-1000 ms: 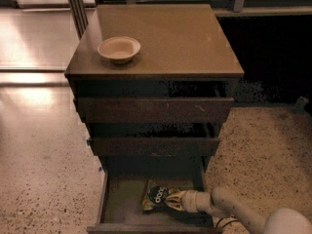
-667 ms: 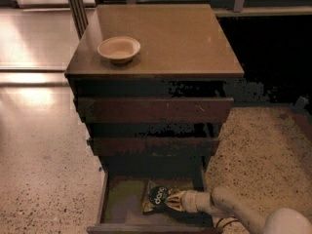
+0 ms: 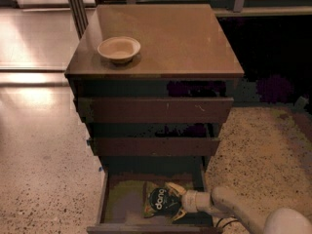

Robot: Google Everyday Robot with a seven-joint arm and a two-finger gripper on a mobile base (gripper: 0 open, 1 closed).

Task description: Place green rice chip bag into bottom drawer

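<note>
The green rice chip bag (image 3: 157, 202), with its dark round "dang" logo facing up, lies on the greenish floor of the pulled-out bottom drawer (image 3: 122, 204). My gripper (image 3: 175, 200) reaches into the drawer from the right. It is low, at the bag's right edge. Its two pale fingers (image 3: 172, 186) stand spread apart, one beyond the bag's far corner and one at its near corner. The white arm (image 3: 234, 208) enters from the lower right.
A beige bowl (image 3: 119, 48) sits on the cabinet top (image 3: 180, 38) at the left. The two shallower drawers (image 3: 153, 110) above stand slightly open and overhang the bottom drawer. Speckled floor (image 3: 44, 179) surrounds the cabinet.
The fingers have spread wide open around the bag's right edge. The bag stays on the drawer floor and the arm has barely moved.
</note>
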